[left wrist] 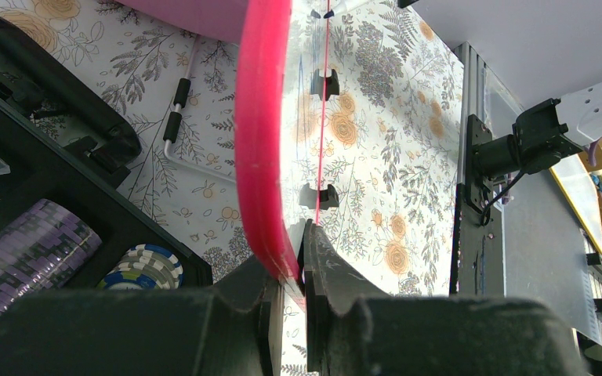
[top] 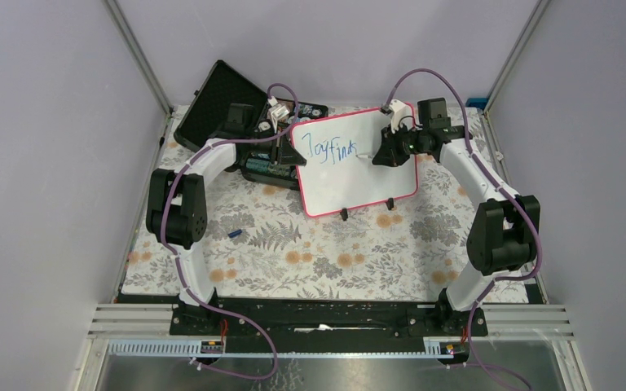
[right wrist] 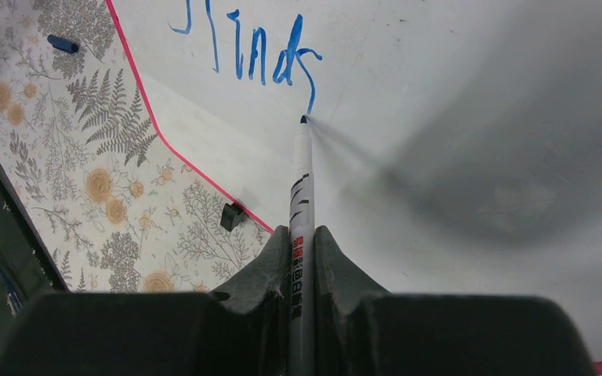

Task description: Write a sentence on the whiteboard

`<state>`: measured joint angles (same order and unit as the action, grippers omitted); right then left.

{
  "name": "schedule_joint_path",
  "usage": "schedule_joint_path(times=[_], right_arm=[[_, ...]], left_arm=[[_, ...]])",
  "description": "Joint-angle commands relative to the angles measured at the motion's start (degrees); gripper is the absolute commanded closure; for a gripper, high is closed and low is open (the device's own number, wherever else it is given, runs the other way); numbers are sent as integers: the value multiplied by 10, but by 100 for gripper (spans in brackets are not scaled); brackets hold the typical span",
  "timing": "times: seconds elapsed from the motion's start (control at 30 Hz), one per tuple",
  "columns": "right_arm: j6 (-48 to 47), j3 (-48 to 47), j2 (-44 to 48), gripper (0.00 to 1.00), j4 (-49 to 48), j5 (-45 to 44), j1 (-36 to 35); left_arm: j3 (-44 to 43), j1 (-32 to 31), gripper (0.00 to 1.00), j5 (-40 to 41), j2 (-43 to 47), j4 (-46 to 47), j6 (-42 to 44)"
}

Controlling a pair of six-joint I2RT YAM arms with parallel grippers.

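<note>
Board [top: 367,183] is standing propped on the floral mat [top: 293,261], toward the far side between the two arms. Its two black feet [top: 345,214] are resting at its near edge. Blue writing [top: 332,151] is running across the board's upper left part.

Left gripper [top: 293,155] is sitting at the board's left edge. In the left wrist view we are seeing its jaws pinching together on the board [left wrist: 260,141] by the pink rim.

Right gripper [top: 385,153] is hanging over the board's right half. In its own view the jaws are clamping a marker [right wrist: 301,188], and the tip is touching the white face just under the tail of the last letter. Unwritten white is stretching to the right of the tip and below it.

Case [top: 216,106] is lying open off the board's far left corner, its tray just beside the left edge. Chips [left wrist: 145,266] are showing close behind the left gripper, so we are noting tight room on that side.

Cap [top: 235,234] is lying on the mat, left of the board's near edge and well apart from it. A broad stretch of mat is running from the board's near edge to the arm bases. Right of the board only a narrow strip is showing, with the right arm reaching over it.
</note>
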<state>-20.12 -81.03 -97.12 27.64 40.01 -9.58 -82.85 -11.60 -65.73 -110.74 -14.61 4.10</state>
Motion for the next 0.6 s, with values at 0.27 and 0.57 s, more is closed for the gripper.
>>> schedule_joint_path(times=[0.27,0.57], right_arm=[[-3,-30,-2,100,3,5,-23],[-2,-37,33,100,25,39,-19]], left_arm=[[11,-11,100,65,-2,-14,70],[9,-11,100,65,-5,-14,67]])
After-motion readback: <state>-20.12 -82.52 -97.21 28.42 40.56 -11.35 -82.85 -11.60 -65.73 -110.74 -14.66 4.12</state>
